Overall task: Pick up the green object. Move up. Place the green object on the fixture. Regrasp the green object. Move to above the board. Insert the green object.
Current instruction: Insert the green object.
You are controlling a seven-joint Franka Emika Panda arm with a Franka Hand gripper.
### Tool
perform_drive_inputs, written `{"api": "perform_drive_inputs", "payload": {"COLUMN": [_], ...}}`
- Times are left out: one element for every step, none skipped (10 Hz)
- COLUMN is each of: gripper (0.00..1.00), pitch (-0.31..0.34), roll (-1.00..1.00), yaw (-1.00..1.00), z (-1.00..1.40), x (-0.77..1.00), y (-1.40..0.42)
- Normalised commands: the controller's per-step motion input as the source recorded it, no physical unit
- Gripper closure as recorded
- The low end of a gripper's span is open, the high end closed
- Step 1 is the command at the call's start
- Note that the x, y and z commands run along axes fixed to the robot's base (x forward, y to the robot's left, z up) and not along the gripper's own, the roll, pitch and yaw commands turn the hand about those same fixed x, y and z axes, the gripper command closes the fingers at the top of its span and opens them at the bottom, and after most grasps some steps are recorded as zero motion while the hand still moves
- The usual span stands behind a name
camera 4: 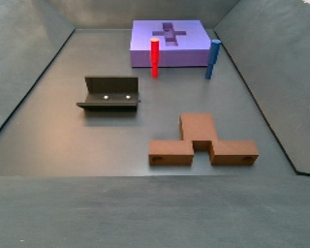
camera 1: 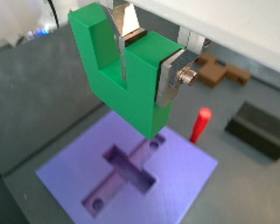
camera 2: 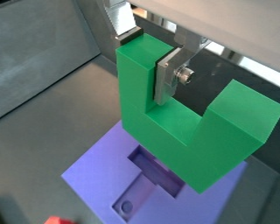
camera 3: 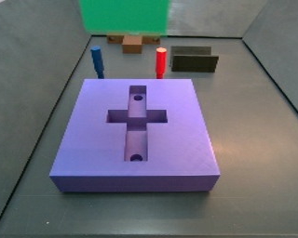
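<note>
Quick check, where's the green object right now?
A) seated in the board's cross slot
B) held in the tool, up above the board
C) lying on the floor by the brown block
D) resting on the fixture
B: in both wrist views the tool is clamped on one prong of the green object, which hangs above the board, whose cross slot is empty.

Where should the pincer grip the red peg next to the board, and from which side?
Take the red peg near its top, coming straight down. It stands upright at the board's far edge, and the whole shaft is free. The pincer is shut on the green object now, so that goes first.
</note>
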Motion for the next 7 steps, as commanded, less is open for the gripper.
{"api": "perform_drive_inputs", "payload": {"gripper": [1.0,1.0,1.0,1.0,1.0,1.0,1.0], "pitch": [-0.087,-0.103,-0.216,-0.314,-0.359,-0.334,-0.19], "roll": [-0.13,-0.14,-0.04,0.0,0.0,0.0,0.08], "yaw": [0.11,0.11,0.1,0.11,0.09,0.1,0.07], "z": [-0.89,-0.83,-0.72,-0.57,-0.53,-0.46,-0.22], "x": [0.45,0.28,0.0,-0.17,-0.24,-0.03,0.0], "y": [-0.05,0.0,-0.05,-0.09,-0.11,-0.01,-0.02]}}
